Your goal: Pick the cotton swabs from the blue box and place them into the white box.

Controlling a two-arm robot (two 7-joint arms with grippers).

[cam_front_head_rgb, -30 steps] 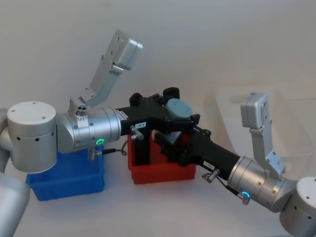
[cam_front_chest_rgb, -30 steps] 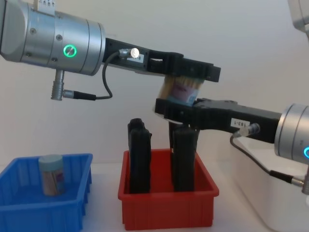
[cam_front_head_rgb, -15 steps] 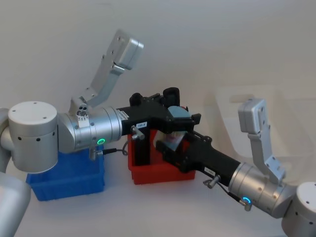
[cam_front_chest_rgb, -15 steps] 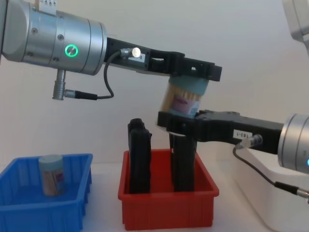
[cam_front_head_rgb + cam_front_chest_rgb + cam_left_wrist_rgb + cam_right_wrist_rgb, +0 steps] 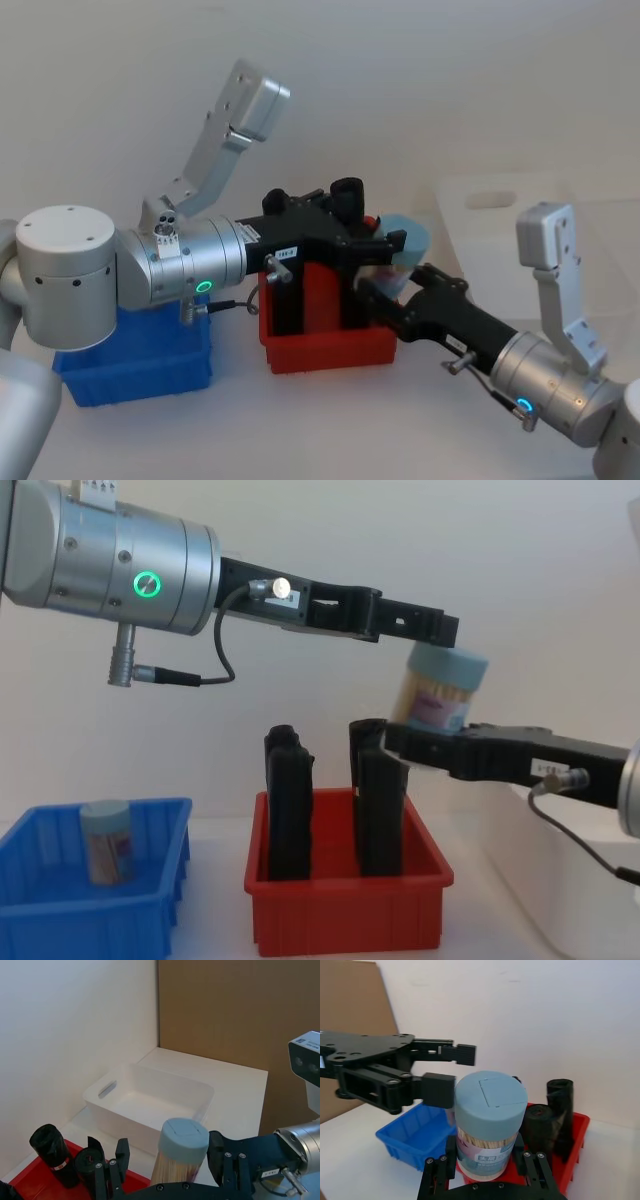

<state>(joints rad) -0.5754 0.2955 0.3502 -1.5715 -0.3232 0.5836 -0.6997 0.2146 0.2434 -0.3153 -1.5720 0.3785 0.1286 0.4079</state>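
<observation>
Two jars of cotton swabs (image 5: 440,688) are in my sight. One sits clamped, slightly tilted, in the right gripper (image 5: 415,742) at middle right of the chest view. The other stands in the blue box (image 5: 150,900) at lower left. The left gripper (image 5: 428,630) is spread wide, holding nothing. The white box (image 5: 590,880) sits at lower right, beside the red bin (image 5: 345,910).

One swab jar (image 5: 440,690) is held aloft, tilted, near the white box (image 5: 150,1102); a second jar (image 5: 107,842) stands in the blue box (image 5: 90,920).

blue box (image 5: 140,365) half hidden in head view, white box (image 5: 590,900) cut by chest view's edge
</observation>
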